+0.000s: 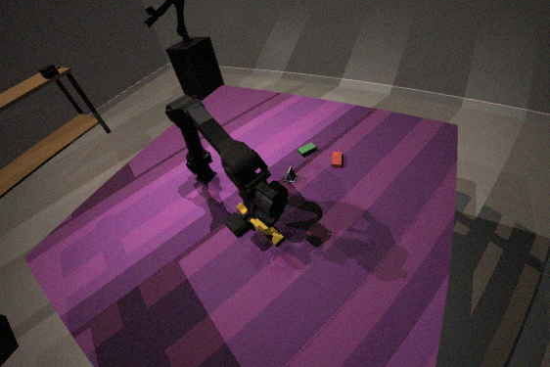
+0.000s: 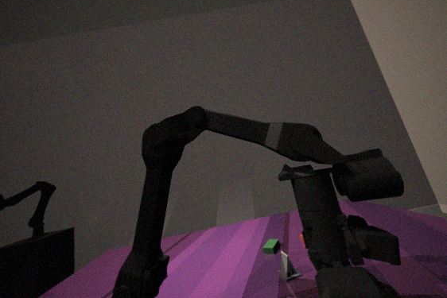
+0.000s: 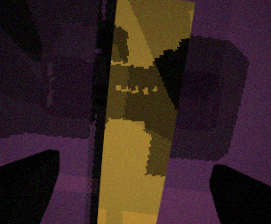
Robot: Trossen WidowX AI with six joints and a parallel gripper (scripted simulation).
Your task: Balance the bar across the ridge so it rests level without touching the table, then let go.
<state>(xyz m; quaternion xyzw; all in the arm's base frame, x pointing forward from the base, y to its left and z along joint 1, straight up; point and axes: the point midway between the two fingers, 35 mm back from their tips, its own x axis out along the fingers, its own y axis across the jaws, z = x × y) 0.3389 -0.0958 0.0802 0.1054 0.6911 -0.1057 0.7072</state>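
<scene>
The yellow bar lies flat on the striped purple table, partly covered by the arm in the top view. My gripper points down over the bar and is open. In the wrist view one dark finger is on each side of the bar, with gaps between finger and bar. The ridge, a small grey wedge, stands on the table behind the gripper in the top view, with nothing on it. The exterior view does not show the bar, and the fingertips are hard to make out there.
A green block lies beyond the ridge. A red block lies to its right, mostly hidden by the arm in the exterior view. A second arm on a black pedestal stands behind the table, with a wooden shelf at left.
</scene>
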